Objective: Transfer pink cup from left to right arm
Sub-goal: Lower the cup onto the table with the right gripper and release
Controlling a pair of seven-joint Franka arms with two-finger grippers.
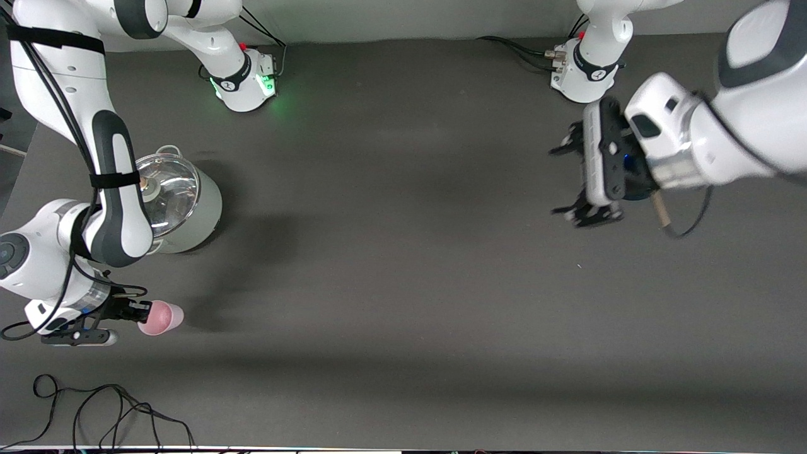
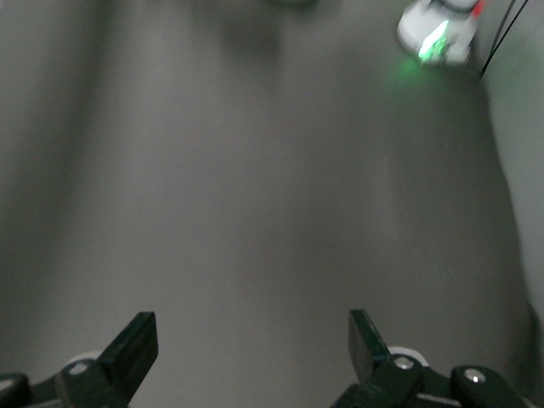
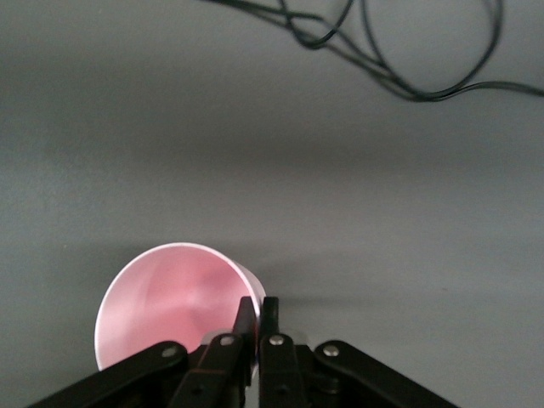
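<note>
The pink cup [image 1: 165, 318] hangs tilted over the table at the right arm's end, its shadow on the cloth beside it. My right gripper [image 1: 145, 311] is shut on its rim. In the right wrist view one finger sits inside the pink cup [image 3: 161, 302] and one outside, where the right gripper [image 3: 257, 308] pinches the wall. My left gripper [image 1: 563, 180] hovers over the table's left-arm end, open and holding nothing. The left wrist view shows only bare cloth between the fingers of the left gripper [image 2: 253, 336].
A steel pot with a glass lid [image 1: 189, 202] stands under the right arm's forearm, farther from the front camera than the cup. Loose black cables [image 1: 113, 410] lie near the table's front edge. The right arm's base [image 1: 249, 82] glows green.
</note>
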